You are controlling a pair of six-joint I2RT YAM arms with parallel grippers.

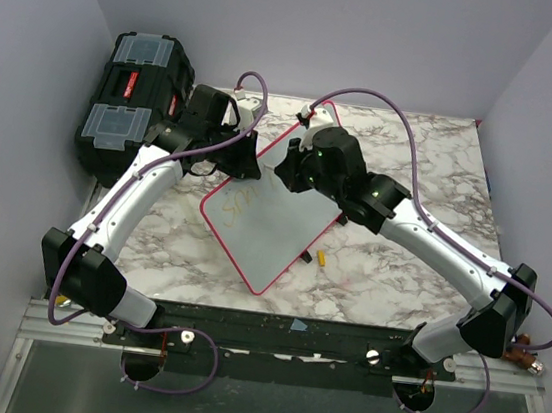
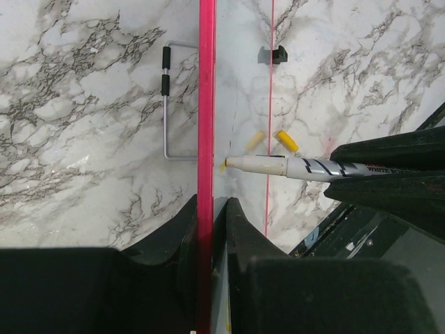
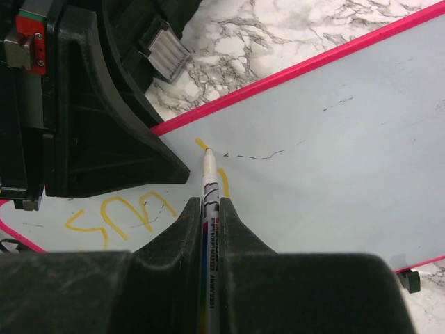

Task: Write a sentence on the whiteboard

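The whiteboard (image 1: 270,241) lies at a slant on the marble table, its pink frame (image 2: 206,104) running between my left jaws. My left gripper (image 1: 248,159) (image 2: 208,209) is shut on that left edge. Over the board's upper part, my right gripper (image 1: 296,175) (image 3: 211,205) is shut on a white marker (image 3: 209,182) (image 2: 299,167). The marker's yellow tip touches the white surface (image 3: 334,132) near the frame. Part of the sentence (image 3: 118,212) (image 1: 240,208) shows as yellow strokes left of the tip. The rest of the writing is still to come.
A black toolbox (image 1: 133,98) stands at the back left, close behind the left arm. A yellow marker cap (image 1: 321,258) (image 2: 286,141) lies on the marble just right of the board. A thin wire bracket (image 2: 167,104) sticks out from under the board's left side. Grey walls enclose the table.
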